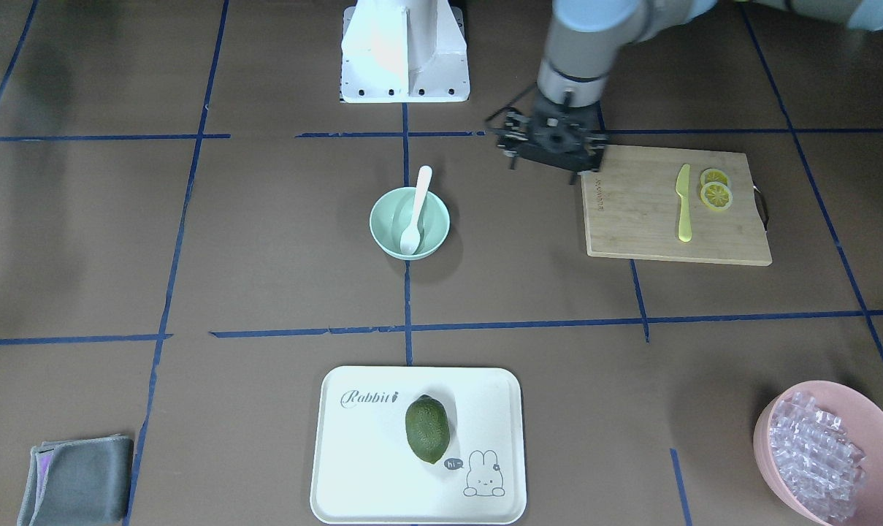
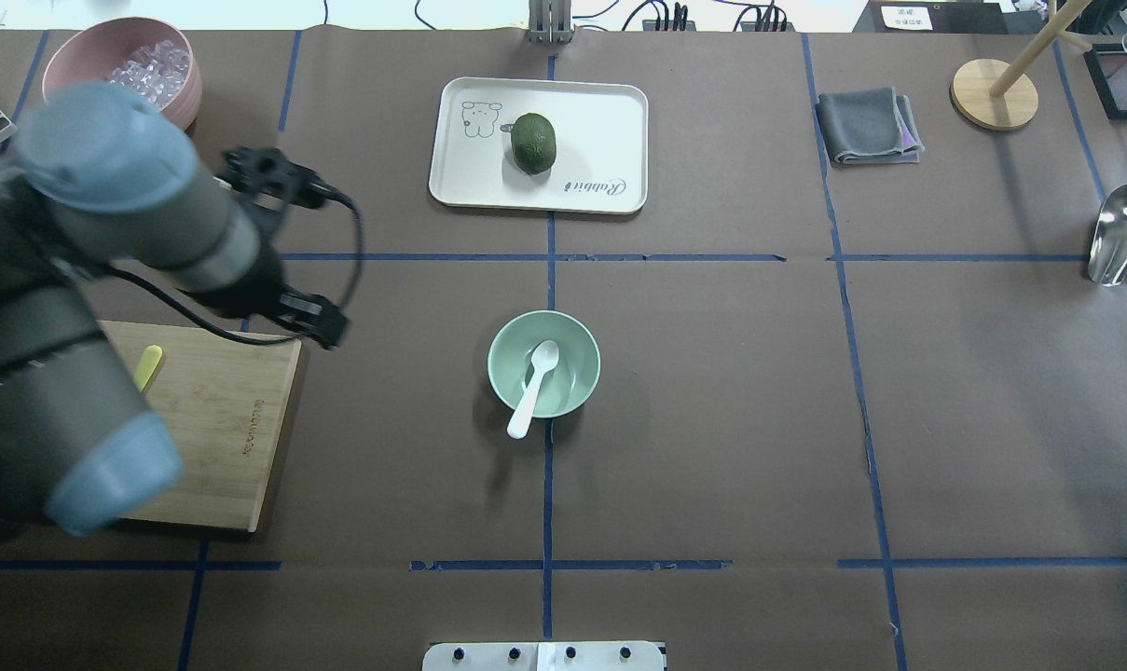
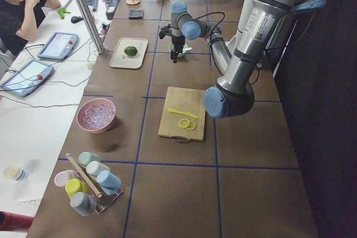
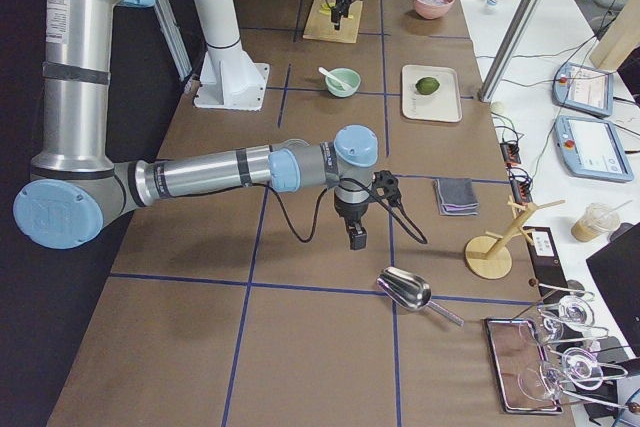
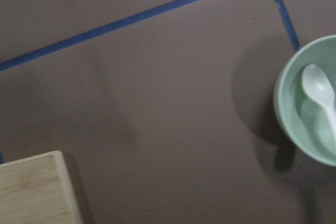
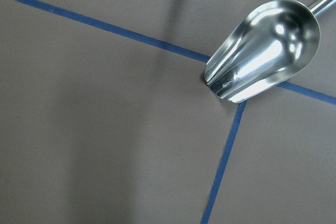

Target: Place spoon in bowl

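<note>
The white spoon [image 1: 415, 212] lies in the mint-green bowl [image 1: 383, 234] at the table's middle, scoop down inside, handle resting over the rim on the robot's side. Both show in the overhead view, spoon [image 2: 533, 377] in bowl [image 2: 502, 373], and at the right edge of the left wrist view, spoon [image 5: 320, 90] in bowl [image 5: 286, 114]. My left gripper [image 1: 551, 139] hangs above the table between the bowl and the cutting board, apart from both; its fingers are open under the wrist. My right gripper [image 4: 356, 239] shows only in the exterior right view, high over the table near a metal scoop.
A wooden cutting board [image 1: 645, 219] holds a yellow knife [image 1: 683, 204] and lemon slices [image 1: 716, 191]. A white tray [image 1: 353, 453] carries a green fruit [image 1: 427, 429]. A pink bowl [image 1: 766, 446] of clear cubes, a grey cloth [image 1: 76, 482] and the metal scoop [image 6: 262, 56] lie around.
</note>
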Robot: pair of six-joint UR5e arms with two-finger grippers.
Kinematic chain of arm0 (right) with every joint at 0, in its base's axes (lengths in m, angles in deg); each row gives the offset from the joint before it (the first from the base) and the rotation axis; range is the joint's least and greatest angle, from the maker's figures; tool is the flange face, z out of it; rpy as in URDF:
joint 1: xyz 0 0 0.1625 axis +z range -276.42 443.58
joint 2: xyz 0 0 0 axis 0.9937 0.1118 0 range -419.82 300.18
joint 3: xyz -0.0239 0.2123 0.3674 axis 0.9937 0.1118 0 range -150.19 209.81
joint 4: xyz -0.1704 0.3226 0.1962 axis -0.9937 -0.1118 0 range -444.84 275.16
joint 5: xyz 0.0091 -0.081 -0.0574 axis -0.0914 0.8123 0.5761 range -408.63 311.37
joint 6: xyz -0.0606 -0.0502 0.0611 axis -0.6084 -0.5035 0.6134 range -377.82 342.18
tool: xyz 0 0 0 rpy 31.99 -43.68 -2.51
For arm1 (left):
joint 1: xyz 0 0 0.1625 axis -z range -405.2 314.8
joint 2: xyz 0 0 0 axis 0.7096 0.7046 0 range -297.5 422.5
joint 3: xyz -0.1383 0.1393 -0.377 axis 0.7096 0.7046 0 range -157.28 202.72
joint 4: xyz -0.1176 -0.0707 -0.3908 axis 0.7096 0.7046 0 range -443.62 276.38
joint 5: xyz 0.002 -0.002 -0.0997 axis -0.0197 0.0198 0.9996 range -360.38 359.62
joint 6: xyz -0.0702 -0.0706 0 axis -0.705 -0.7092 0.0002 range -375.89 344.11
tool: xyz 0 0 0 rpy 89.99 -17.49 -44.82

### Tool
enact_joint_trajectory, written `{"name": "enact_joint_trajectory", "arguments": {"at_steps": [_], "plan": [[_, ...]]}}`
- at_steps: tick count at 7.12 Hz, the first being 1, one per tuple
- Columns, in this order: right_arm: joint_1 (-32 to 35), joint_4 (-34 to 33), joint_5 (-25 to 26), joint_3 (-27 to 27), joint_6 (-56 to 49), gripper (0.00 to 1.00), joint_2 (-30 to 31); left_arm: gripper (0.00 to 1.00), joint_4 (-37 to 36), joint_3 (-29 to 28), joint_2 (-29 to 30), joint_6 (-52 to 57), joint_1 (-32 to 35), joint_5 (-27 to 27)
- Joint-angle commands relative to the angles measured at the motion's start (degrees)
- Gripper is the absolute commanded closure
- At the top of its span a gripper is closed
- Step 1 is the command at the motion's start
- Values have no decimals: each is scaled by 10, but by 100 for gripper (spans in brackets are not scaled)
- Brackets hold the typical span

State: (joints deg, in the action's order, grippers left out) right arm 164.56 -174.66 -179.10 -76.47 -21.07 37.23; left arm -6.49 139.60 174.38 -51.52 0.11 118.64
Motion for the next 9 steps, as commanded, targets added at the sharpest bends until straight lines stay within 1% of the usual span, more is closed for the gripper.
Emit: {"name": "enact_joint_trajectory", "arguments": {"at_steps": [1,2,3,4,5,6,7,8,9], "plan": [[30,0,-3,6,2,0,11,0,0,-5,-130,152,200,112],[30,-1,-1,10,6,0,11,0,4,-14,-183,165,238,105],[30,0,-2,12,33,0,11,0,48,-40,-251,166,244,48],[30,0,-2,10,48,0,9,0,108,-91,-252,178,297,43],[30,1,-2,8,49,0,8,0,134,-150,-251,273,356,76],[30,1,-2,7,48,0,8,0,134,-199,-251,348,423,152],[30,1,-1,8,47,0,8,0,131,-217,-257,394,459,185],[30,1,0,9,47,0,8,0,124,-212,-260,398,477,190],[30,1,-1,6,48,0,7,0,124,-210,-259,396,479,185]]}}
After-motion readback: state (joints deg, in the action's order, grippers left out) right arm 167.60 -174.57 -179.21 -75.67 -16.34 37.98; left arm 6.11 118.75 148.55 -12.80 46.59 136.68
